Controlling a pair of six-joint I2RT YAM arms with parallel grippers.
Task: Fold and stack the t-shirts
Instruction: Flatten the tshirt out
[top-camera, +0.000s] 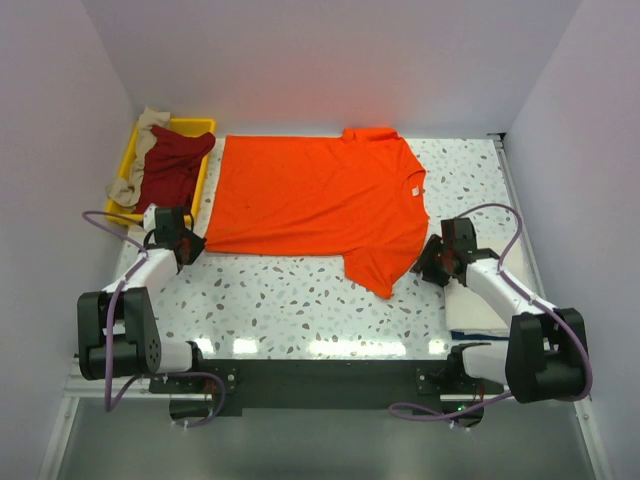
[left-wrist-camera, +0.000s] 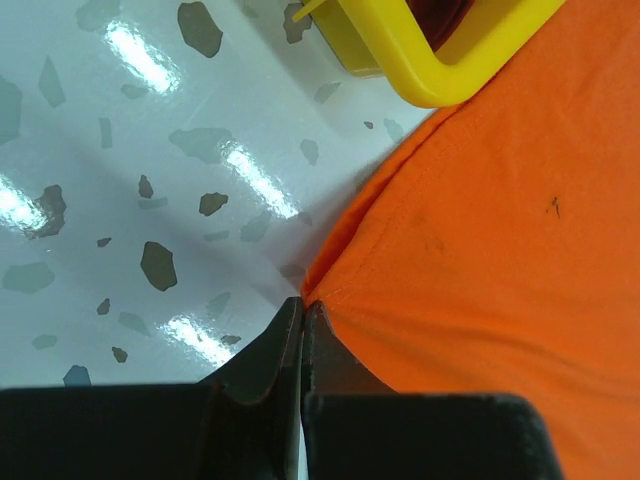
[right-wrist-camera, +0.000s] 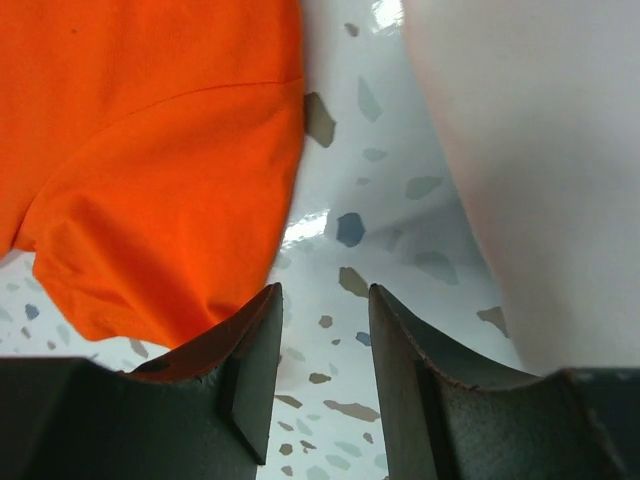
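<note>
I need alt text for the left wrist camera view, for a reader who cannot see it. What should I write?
The left gripper, its fingers closed, pinches a corner of an orange t-shirt lying flat on a white speckled table. The corner of a yellow tray shows at the top edge, next to the shirt.

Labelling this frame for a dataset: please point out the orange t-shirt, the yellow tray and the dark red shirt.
orange t-shirt (top-camera: 310, 195): top external view, mid-body.
yellow tray (top-camera: 195, 124): top external view, far rim.
dark red shirt (top-camera: 172, 168): top external view, bunched middle.
</note>
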